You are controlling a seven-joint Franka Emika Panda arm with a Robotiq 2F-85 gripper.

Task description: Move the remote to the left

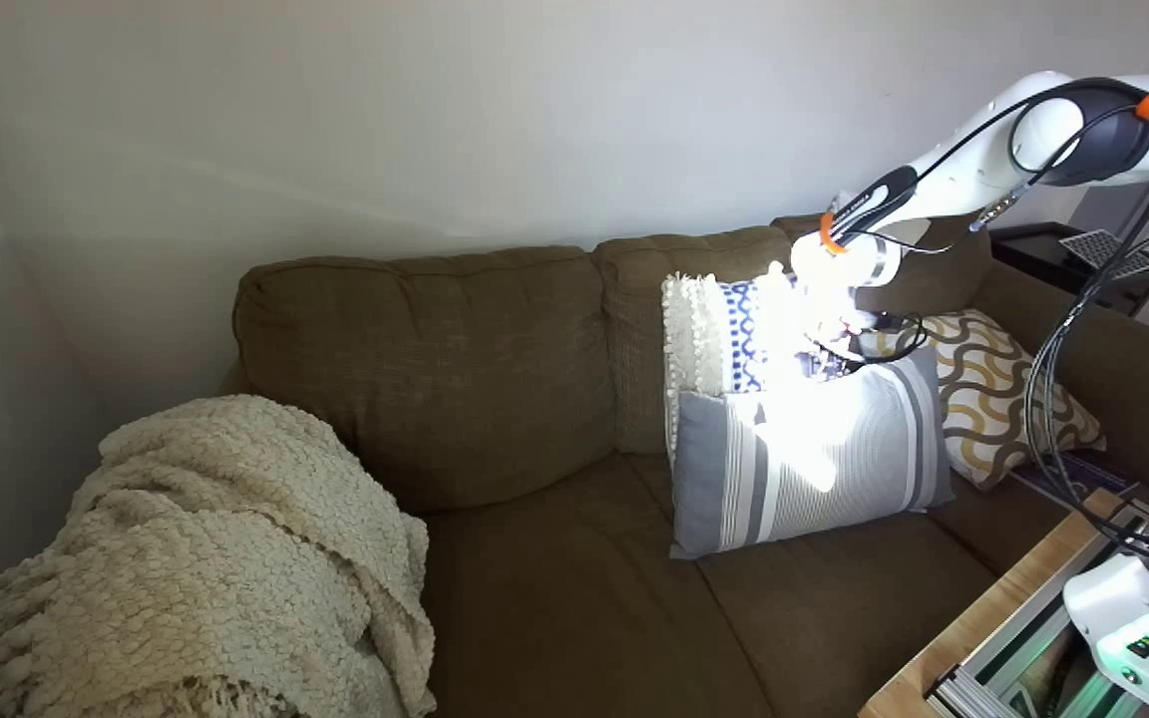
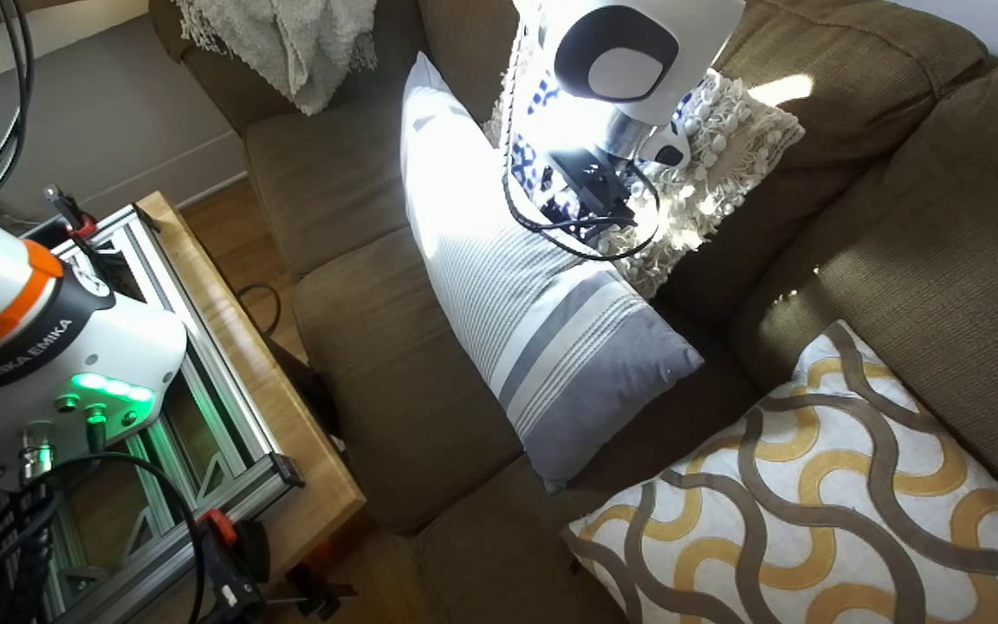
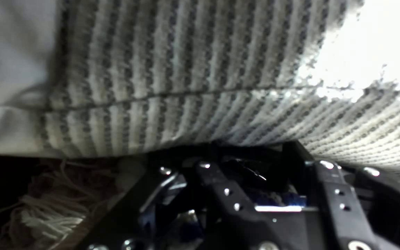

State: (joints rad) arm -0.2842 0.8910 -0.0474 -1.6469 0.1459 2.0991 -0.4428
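No remote can be made out clearly in any view. My gripper points down between the grey-and-white striped pillow (image 1: 699, 479) and the blue-and-white fringed pillow (image 1: 742, 329); the gripper shows in both exterior views (image 1: 827, 361) (image 2: 584, 195). In the wrist view the gripper (image 3: 255, 152) has its fingers apart, with the tips against or under the edge of the striped pillow (image 3: 186, 62). A dark shape with a thin bright glint (image 3: 255, 173) lies between the fingers; I cannot tell whether it is the remote. Glare and the pillow hide the fingertips in the exterior views.
A yellow-and-brown patterned pillow (image 2: 811, 485) lies beside the striped pillow on the brown sofa (image 1: 455, 379). A cream blanket (image 1: 235, 558) covers the sofa's far end. The robot's wooden stand (image 2: 308, 468) faces the seat. A dark side table (image 1: 1133, 289) stands past the armrest.
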